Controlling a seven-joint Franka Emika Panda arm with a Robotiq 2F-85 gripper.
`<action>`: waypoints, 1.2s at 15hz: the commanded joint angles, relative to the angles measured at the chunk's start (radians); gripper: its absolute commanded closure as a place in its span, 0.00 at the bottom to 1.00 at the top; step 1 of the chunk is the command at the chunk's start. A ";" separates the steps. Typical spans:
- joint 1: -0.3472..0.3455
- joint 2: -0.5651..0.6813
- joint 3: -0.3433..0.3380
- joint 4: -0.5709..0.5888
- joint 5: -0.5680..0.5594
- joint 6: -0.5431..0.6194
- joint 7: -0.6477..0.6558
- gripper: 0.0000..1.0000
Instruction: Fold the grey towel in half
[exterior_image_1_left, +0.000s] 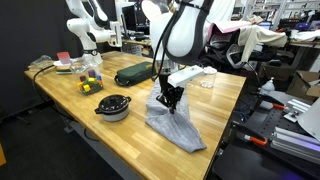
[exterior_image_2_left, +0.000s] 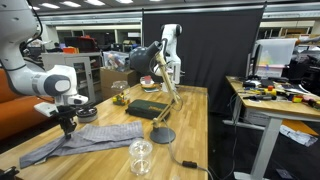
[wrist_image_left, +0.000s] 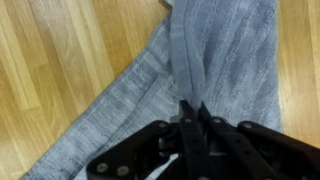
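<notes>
Grey towel (exterior_image_1_left: 180, 128) pinched, tool (exterior_image_1_left: 170, 104) pointing straight down, wrist vertical

The robot arm (exterior_image_1_left: 185, 35) is white. It is made of fat, round parts, smooth like tubes. In an exterior view, one round white joint has a dark grey cap (exterior_image_2_left: 62, 86) on it. A thin black cable (exterior_image_1_left: 160, 45) runs beside the arm. The gripper (exterior_image_1_left: 168, 101) at the end is black all over. In the wrist view its two fingers (wrist_image_left: 187, 130) are thin, flat and black. The black bars (wrist_image_left: 130, 160) behind them have small round pins.
</notes>
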 joint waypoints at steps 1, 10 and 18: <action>-0.012 -0.015 0.010 -0.005 0.005 -0.026 -0.024 0.98; 0.015 -0.089 0.003 -0.018 -0.041 -0.034 -0.027 0.98; 0.058 -0.139 -0.080 0.038 -0.276 -0.062 0.042 0.98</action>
